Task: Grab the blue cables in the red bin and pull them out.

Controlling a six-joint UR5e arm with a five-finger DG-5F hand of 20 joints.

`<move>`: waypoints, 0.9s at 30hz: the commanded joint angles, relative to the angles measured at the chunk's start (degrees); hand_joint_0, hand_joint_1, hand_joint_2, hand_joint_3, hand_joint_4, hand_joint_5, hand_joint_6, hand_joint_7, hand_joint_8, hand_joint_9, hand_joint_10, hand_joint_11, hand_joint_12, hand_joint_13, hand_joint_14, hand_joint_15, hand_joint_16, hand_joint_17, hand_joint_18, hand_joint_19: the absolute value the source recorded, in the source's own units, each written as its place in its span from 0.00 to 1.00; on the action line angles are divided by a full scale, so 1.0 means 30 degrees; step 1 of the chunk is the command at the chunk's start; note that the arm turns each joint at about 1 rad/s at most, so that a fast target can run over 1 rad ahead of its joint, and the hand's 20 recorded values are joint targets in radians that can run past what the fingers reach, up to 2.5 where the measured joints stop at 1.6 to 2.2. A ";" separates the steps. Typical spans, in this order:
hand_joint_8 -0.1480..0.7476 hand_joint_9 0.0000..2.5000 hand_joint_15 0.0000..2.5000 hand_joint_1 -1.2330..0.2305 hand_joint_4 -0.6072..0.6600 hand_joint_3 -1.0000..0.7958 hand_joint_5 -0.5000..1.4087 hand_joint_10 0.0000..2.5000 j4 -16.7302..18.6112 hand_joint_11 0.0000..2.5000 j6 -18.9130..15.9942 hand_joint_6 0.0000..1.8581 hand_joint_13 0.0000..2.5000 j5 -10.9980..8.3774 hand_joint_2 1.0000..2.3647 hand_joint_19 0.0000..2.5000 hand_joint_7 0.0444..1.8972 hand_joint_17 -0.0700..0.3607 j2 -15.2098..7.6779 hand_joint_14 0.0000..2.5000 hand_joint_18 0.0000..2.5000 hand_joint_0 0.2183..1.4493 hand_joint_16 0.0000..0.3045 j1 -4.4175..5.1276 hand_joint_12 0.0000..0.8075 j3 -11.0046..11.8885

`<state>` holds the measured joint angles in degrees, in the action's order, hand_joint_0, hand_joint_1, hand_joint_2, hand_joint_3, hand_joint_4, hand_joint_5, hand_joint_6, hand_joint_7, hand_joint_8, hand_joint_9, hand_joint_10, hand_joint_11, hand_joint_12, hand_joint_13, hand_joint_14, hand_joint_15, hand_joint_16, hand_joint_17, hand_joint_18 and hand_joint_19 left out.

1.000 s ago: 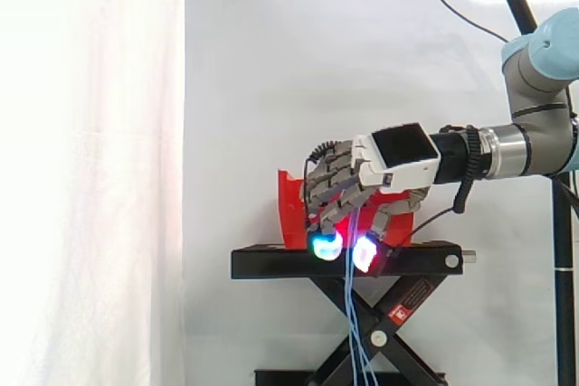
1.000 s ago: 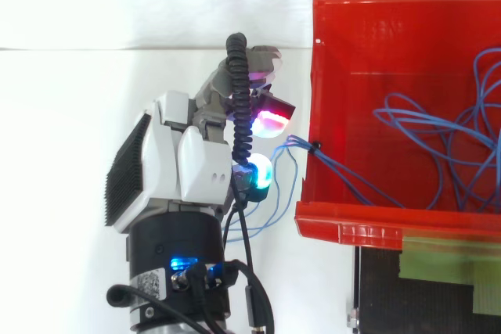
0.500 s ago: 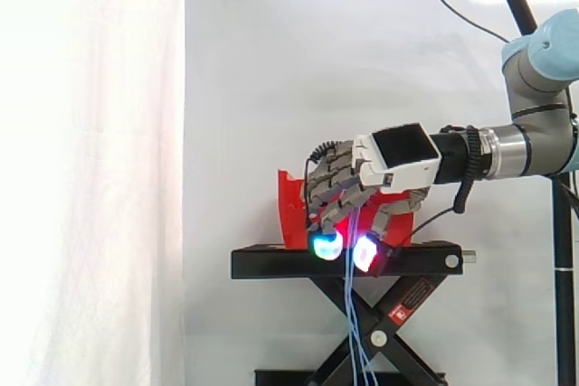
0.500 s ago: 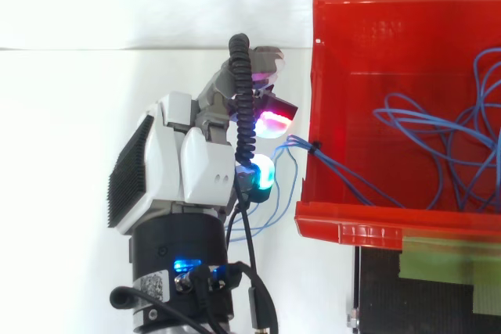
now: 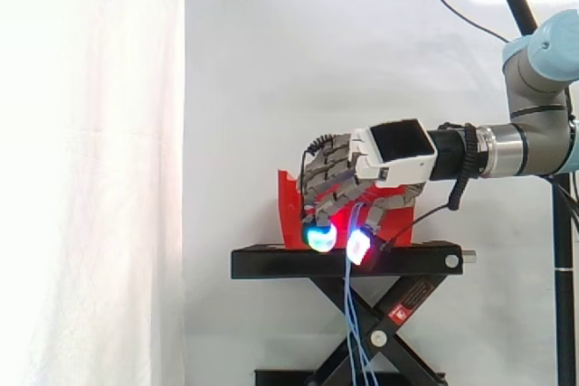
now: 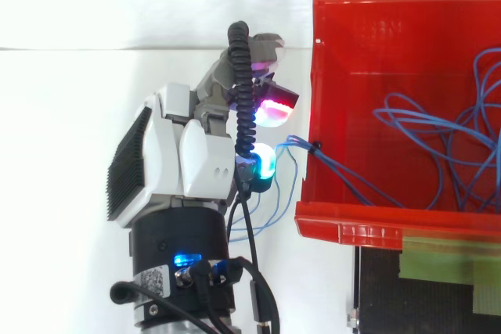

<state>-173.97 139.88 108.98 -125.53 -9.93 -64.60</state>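
The hand (image 6: 184,166) had moved a little up and sideways along the red bin (image 6: 368,29) — a small shift, and the pull had not begun. Its fingers were open around the blue cables (image 6: 301,144), which ran between the glowing pads (image 5: 318,237) and hung down past the black stand (image 5: 271,261). Further right, the cables crossed the bin's wall — most lay looped inside.
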 commanded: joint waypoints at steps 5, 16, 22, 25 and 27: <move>0.45 0.30 0.22 0.23 0.54 0.00 0.75 0.01 -0.0048 0.24 0.0000 0.00 0.25 0.0029 0.00 0.29 0.43 0.40 -0.0022 0.01 0.23 0.49 0.15 -0.0059 0.44 0.0000; 0.45 0.30 0.22 0.23 0.54 0.00 0.74 0.01 -0.0341 0.24 0.0000 0.00 0.25 0.0059 0.00 0.29 0.42 0.41 0.0007 0.01 0.23 0.49 0.15 -0.0059 0.44 0.0000; 0.45 0.30 0.22 0.23 0.54 0.00 0.74 0.01 -0.0341 0.24 0.0000 0.00 0.25 0.0059 0.00 0.29 0.42 0.41 0.0007 0.01 0.23 0.49 0.15 -0.0088 0.44 0.0000; 0.45 0.30 0.22 0.23 0.54 0.00 0.74 0.01 -0.0282 0.24 0.0000 0.00 0.25 0.0059 0.00 0.29 0.42 0.41 -0.0022 0.01 0.23 0.49 0.15 -0.0088 0.44 0.0000; 0.45 0.30 0.22 0.23 0.54 0.00 0.74 0.01 -0.0311 0.24 0.0000 0.00 0.25 0.0059 0.00 0.29 0.42 0.41 0.0007 0.01 0.23 0.49 0.15 -0.0088 0.44 0.0000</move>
<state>-174.89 139.88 109.16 -125.52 -10.19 -64.61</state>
